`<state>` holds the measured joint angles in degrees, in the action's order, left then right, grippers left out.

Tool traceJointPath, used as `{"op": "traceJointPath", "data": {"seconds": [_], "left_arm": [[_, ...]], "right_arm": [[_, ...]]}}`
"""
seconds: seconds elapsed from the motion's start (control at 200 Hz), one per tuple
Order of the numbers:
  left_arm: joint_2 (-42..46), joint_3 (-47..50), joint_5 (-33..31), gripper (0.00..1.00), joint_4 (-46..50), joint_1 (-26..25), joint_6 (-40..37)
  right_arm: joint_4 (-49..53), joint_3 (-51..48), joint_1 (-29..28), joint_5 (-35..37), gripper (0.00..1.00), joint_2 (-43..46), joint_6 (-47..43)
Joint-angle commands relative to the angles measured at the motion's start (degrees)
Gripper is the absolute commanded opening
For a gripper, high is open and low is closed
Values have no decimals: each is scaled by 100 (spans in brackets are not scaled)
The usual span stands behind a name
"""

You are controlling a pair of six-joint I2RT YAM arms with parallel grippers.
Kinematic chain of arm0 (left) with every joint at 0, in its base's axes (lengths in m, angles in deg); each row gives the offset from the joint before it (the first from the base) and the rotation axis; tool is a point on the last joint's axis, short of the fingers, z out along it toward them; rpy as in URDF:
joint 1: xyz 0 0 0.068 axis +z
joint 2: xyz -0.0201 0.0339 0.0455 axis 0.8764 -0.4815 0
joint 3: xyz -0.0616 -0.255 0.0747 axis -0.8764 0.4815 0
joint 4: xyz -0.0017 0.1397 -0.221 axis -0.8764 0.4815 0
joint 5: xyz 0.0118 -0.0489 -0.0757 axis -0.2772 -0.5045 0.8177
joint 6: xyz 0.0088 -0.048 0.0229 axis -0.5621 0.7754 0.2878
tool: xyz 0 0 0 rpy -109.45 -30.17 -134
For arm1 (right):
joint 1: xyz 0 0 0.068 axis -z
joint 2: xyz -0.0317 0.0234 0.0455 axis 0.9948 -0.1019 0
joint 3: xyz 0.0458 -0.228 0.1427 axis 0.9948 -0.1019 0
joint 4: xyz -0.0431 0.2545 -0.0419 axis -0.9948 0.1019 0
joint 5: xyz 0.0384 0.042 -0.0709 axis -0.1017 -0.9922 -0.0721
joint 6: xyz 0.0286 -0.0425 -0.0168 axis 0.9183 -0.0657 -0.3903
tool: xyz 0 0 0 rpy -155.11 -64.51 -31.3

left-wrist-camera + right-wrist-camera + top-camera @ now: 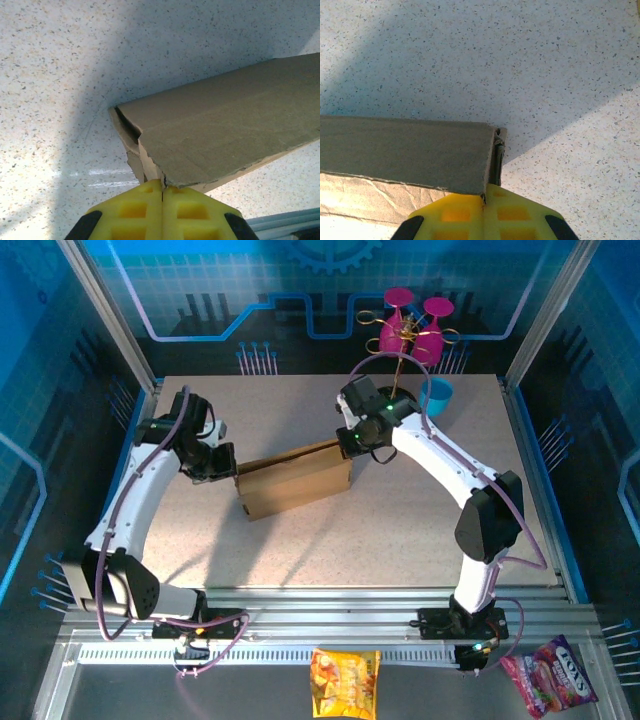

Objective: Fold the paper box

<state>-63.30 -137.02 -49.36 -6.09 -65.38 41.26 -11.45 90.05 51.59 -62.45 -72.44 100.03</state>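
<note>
Left gripper clamps the paper box at its left end. Right gripper — also clamped — grips the right end.

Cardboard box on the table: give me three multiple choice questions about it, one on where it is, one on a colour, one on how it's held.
1. Where is the cardboard box?
A. between the left gripper and the right gripper
B. at the far back edge
C. at the near edge

2. What colour are the finger pads at its ends?
A. red
B. yellow
C. white

3. How do the grippers stand?
A. both wide open above it
B. one open, one shut
C. both shut on its ends

Answers:
1 A, the top view shows it lying between the two arms' tips.
2 B, both wrist views show yellow pads.
3 C, in each wrist view the pads meet with a cardboard edge pinched at the seam.
</note>
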Motion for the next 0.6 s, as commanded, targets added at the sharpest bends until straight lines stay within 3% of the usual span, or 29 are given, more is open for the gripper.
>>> {"op": "traceJointPath", "data": {"seconds": [0.0,0.295,0.595], "left_arm": [[-108,-117,570,0,142,3,219],[-237,-167,1041,0,64,21,706],[-379,-376,1245,0,331,117,703]], "right_arm": [[315,100,-5,-100,0,-159,-36],[303,93,-5,-149,0,-182,-19],[358,174,4,-148,0,-242,-19]]}}
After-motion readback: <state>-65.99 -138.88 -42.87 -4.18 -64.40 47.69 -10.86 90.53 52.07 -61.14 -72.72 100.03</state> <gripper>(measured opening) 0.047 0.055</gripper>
